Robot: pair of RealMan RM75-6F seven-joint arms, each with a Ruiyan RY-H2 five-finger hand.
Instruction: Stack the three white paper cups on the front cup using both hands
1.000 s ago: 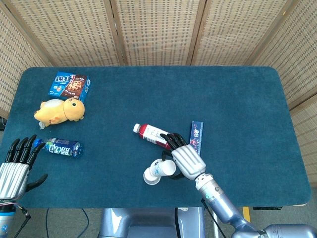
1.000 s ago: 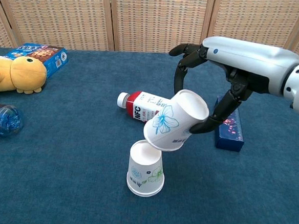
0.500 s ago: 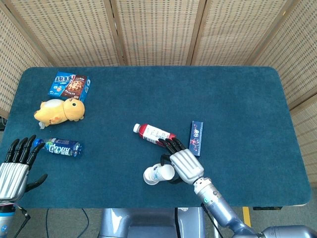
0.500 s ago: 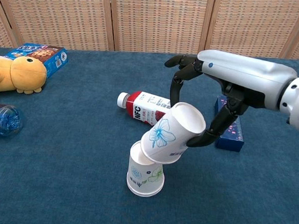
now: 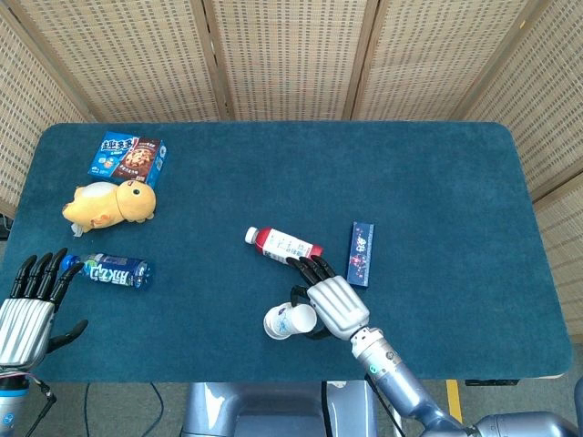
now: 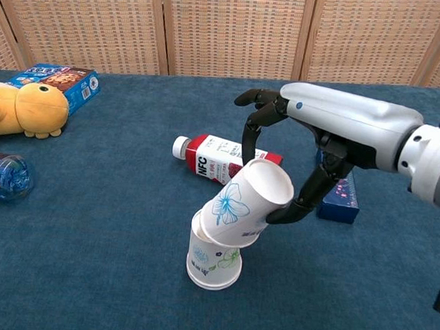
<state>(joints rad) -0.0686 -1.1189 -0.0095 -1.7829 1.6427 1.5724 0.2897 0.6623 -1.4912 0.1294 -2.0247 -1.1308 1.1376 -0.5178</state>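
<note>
Lowered: right hand [image 6: 311, 152] holding tilted cup [image 6: 243, 208], base entering front cup [image 6: 213, 263]; left hand [image 5: 25, 314] spread, idle.

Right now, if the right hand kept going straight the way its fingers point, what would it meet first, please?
Probably the red juice bottle: the right hand, holding a cup, points away from the robot, its fingertips just short of it. Depth is uncertain.

A red-labelled bottle [image 6: 219, 157] and blue box [image 6: 337, 190] crowd behind the cups [image 6: 222, 241].
</note>
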